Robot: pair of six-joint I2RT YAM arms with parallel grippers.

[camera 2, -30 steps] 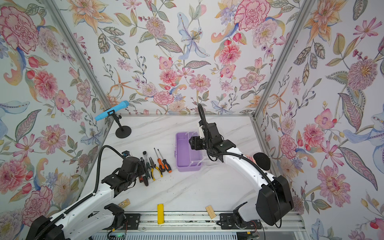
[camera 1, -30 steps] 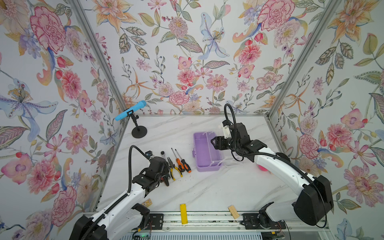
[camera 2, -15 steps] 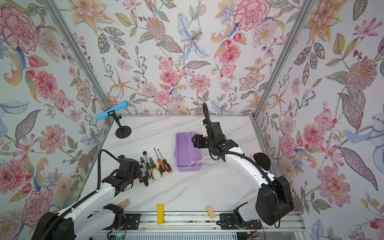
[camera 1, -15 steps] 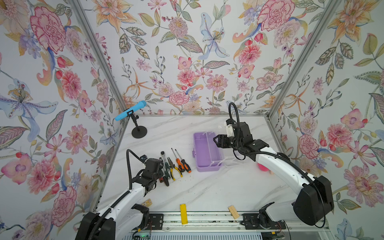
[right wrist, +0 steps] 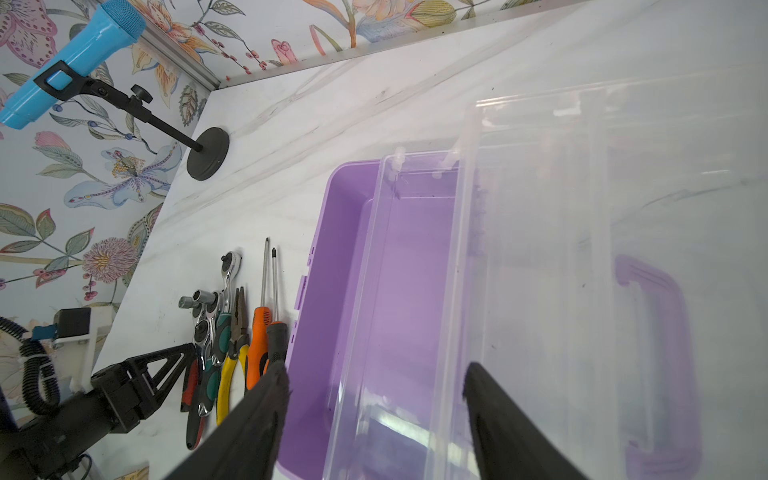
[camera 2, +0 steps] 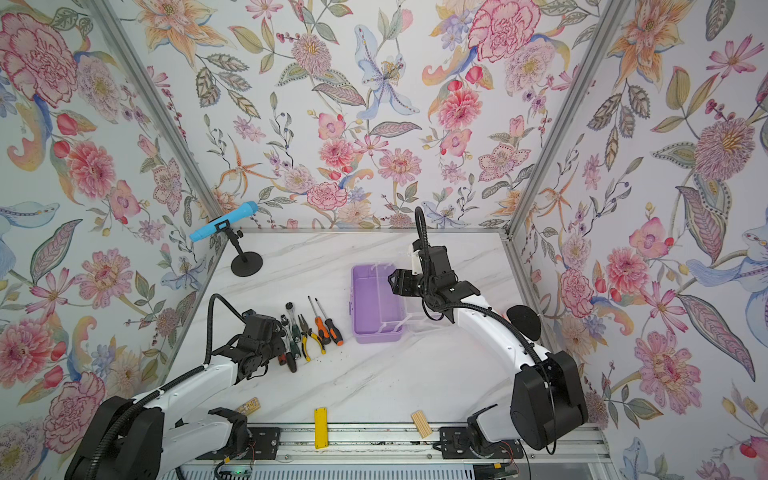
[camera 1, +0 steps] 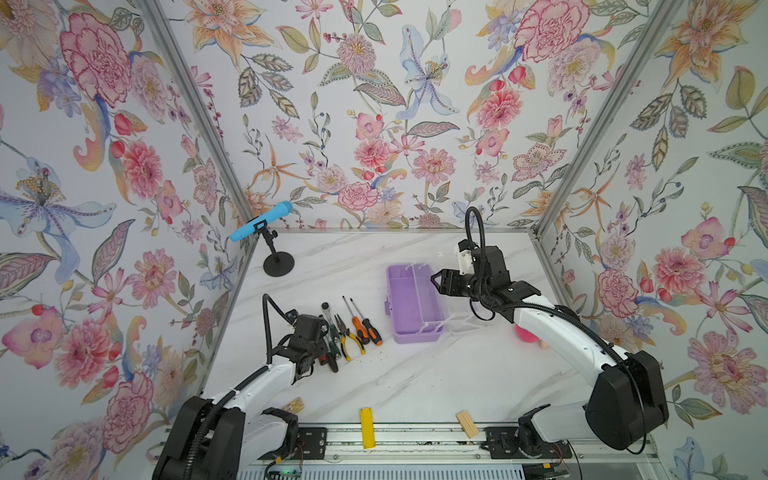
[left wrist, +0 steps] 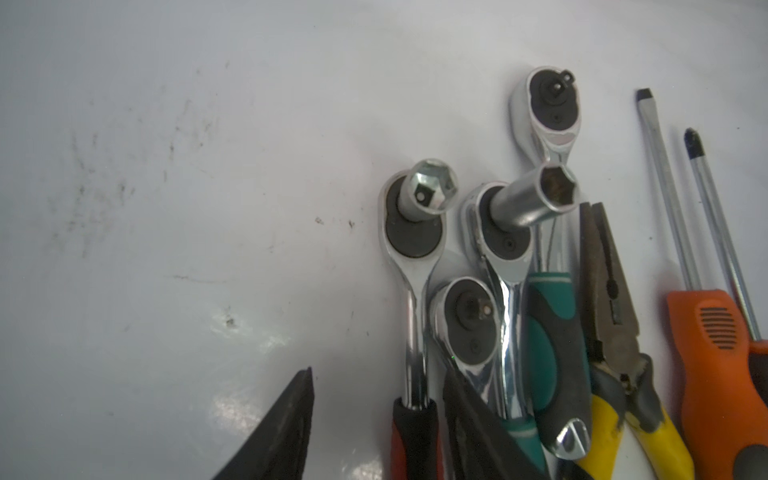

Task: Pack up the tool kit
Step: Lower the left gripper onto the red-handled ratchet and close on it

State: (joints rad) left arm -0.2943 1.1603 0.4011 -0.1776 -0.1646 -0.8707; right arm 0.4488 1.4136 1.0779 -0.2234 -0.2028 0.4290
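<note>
The tool kit's case lies open in both top views, its lilac base (camera 1: 409, 307) (camera 2: 374, 309) (right wrist: 332, 249) empty and its clear lid (camera 1: 465, 320) (right wrist: 665, 208) folded out to the right. Left of it lie two orange-black screwdrivers (camera 1: 365, 326) (left wrist: 706, 353), yellow-handled pliers (camera 1: 345, 338) (left wrist: 615, 332) and several ratchets with sockets (left wrist: 515, 203). My left gripper (camera 1: 322, 353) (left wrist: 378, 372) stands open astride the red-handled ratchet (left wrist: 415, 415); one finger is beside its handle, the other apart. My right gripper (camera 1: 436, 280) (right wrist: 376, 368) hangs open above the case.
A blue microphone on a black stand (camera 1: 259, 222) is at the back left. Along the front edge lie a flat yellow bar (camera 1: 366, 422) and a small wooden block (camera 1: 467, 424). A pink object (camera 1: 525, 334) shows behind my right arm.
My left gripper has drawn back to the left over the outermost ratchet's handle and its jaws have narrowed. My right gripper has shifted slightly to the right above the case.
</note>
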